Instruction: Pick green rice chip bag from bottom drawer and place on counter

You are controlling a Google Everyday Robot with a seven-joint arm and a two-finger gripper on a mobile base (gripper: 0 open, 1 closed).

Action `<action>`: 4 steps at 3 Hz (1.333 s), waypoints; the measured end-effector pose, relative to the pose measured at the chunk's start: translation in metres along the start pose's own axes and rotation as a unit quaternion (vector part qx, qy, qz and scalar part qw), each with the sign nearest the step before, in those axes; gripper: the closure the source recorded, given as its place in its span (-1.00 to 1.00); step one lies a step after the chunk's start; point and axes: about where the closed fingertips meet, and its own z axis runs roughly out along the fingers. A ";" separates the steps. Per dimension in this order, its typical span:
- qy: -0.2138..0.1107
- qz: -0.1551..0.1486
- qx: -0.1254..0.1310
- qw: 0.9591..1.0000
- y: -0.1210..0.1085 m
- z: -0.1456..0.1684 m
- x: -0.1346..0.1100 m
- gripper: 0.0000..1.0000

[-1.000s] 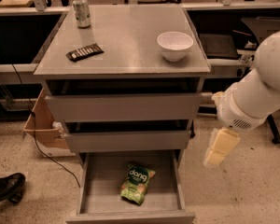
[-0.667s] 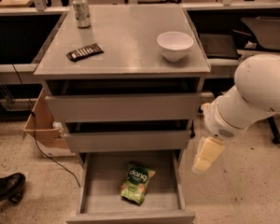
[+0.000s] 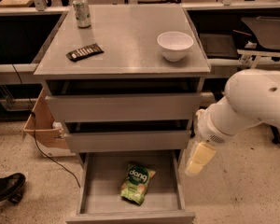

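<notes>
- The white arm (image 3: 249,104) comes in from the right edge, its bulky rounded shell level with the two upper drawer fronts, and bends down and leftward toward the cabinet.
- The gripper (image 3: 197,160), pale yellow, hangs from the arm's end, pointing down and slightly left, just beside the right wall of the bottom drawer (image 3: 102,183) and outside it.
- Whether the gripper is open or closed cannot be told; it holds nothing visible.
- The bottom drawer is pulled out, and the green rice chip bag (image 3: 137,183) lies flat on its grey floor, right of centre, well apart from the gripper.
- The two drawers above are each pulled out slightly.
- On the grey table (image 3: 126,55) stand a drinks can (image 3: 81,11) at the back left and a white bowl (image 3: 175,45) at the right, and a dark striped wrapper (image 3: 85,52) lies at the left.
</notes>
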 end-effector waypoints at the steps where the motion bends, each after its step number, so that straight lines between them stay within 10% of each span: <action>1: -0.019 0.013 -0.012 1.000 0.003 0.066 -0.003 -1.00; 4: -0.079 0.053 -0.048 0.994 0.013 0.292 -0.027 -1.00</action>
